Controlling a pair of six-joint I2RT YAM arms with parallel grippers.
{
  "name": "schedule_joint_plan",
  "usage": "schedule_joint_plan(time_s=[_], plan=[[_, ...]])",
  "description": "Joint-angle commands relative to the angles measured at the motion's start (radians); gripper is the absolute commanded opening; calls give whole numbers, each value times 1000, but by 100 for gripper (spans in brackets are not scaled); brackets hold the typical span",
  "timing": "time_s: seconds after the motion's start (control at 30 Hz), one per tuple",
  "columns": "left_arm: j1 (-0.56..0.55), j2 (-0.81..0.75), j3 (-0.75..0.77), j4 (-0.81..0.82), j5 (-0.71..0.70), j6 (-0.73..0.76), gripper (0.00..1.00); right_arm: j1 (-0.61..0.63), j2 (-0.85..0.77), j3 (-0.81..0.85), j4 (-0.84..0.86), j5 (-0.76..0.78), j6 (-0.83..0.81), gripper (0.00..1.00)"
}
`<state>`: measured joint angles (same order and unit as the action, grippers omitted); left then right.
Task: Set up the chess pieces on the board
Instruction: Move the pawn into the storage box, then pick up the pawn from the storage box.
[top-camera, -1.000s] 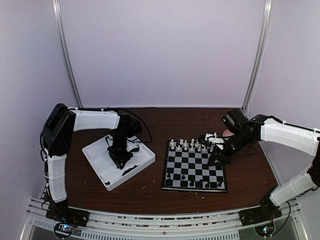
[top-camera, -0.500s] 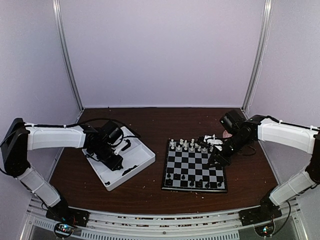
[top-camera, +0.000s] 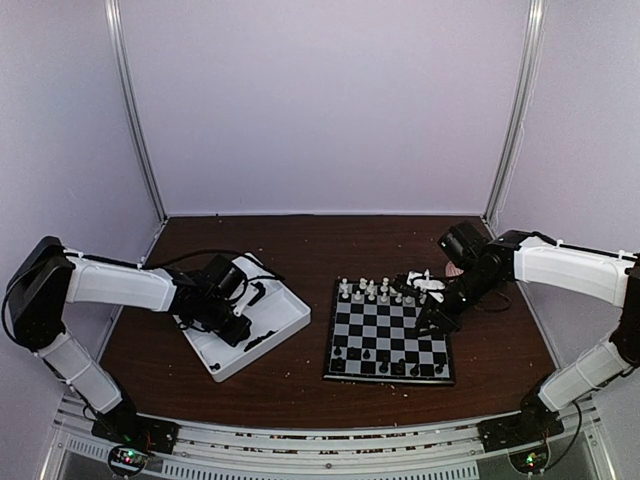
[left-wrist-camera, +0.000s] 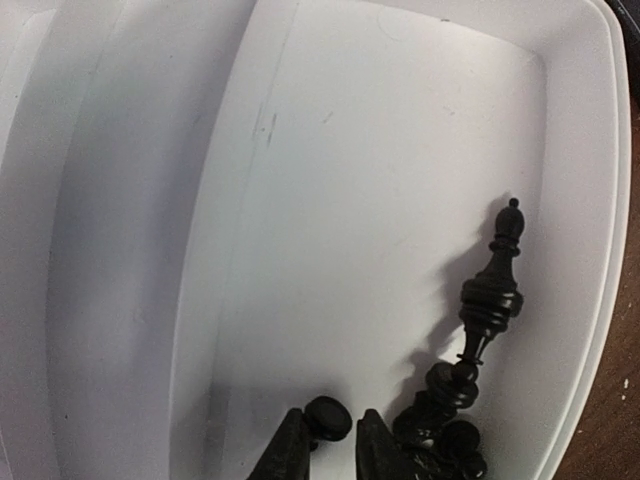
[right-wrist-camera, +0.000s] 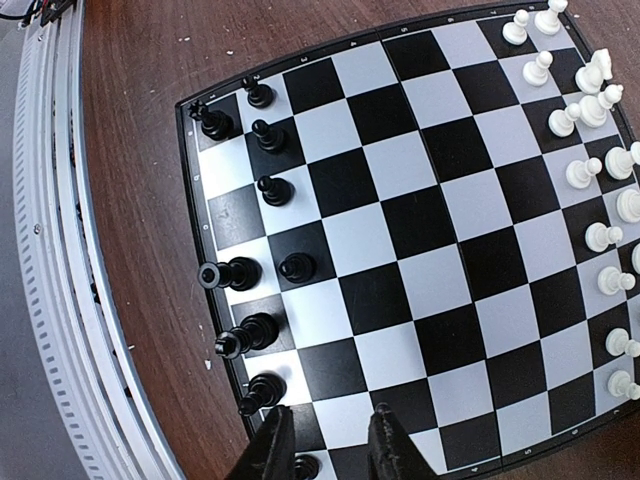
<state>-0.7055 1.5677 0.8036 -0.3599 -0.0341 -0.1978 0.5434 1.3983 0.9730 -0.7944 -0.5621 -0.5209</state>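
Note:
In the left wrist view my left gripper is open around the round end of a small black chess piece, low over the floor of the white tray. A tall black piece and a clump of others lie just right of the fingers. My left gripper sits in the tray's near compartment. My right gripper hovers over the board's right side. In its wrist view the right gripper is open with nothing between its fingers. Several black pieces stand along the board's near edge.
White pieces line the board's far edge, with more white pieces in a second row just inside it. The tray's rim lies left of the board. A metal rail runs along the table's near edge.
The left arm dropped from an upright elbow to a low reach from the left, and its gripper shifted slightly within the tray. The right arm stayed almost still.

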Motion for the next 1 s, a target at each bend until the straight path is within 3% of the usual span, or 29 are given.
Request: schedule_joint_plan(time_s=[0.0,0.47,0.77,0.97], plan=[[14,28,-2,52,-20,33,17,3,-5,-10,-8,-13,-5,27],[20,52,-14,-3,8,-30,25,3,-1,-11,-9,-15,-7,27],[20,-7,-54,-43,16,-86,26,3,1,-8,-8,-17,-7,27],[18,35,-33,-53,34,-75,26,4,6,-4,-12,-24,-10,27]])
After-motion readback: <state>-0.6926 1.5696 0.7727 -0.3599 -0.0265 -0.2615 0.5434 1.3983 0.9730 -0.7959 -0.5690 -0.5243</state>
